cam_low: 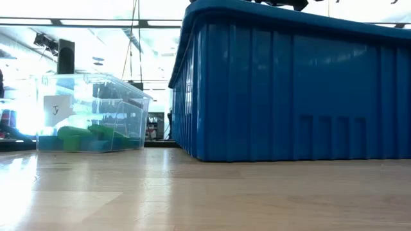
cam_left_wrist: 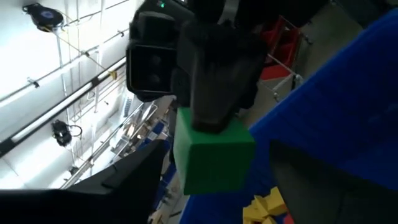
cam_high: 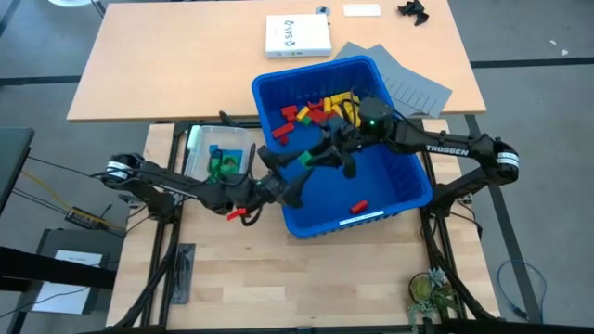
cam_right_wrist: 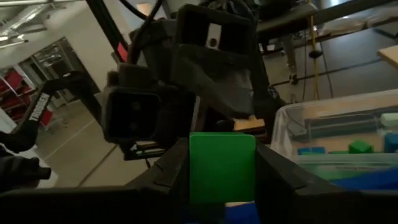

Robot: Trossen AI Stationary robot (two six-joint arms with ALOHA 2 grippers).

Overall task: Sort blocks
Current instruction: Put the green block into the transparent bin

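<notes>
Clear tub [cam_high: 215, 153] sits on the bench [cam_high: 278, 278] at left, blue and green blocks [cam_high: 221, 164] inside it. My left gripper [cam_high: 295, 178] hangs at the blue bin's [cam_high: 408, 190] left wall, jaws spread wide, nothing in them. Just beside it, my right gripper [cam_right_wrist: 222, 180] is clamped on a green block [cam_right_wrist: 222, 167], held above the bin facing the left one. Red, yellow and green blocks [cam_high: 320, 109] are piled in the bin's far corner, one red block [cam_high: 358, 205] alone near its front wall.

bin [cam_high: 408, 181] centre of table [cam_high: 232, 278] | tub [cam_high: 200, 148] just left of bin | blocks [cam_high: 320, 109] heaped in bin's far part | notebook [cam_high: 297, 35] on far table
</notes>
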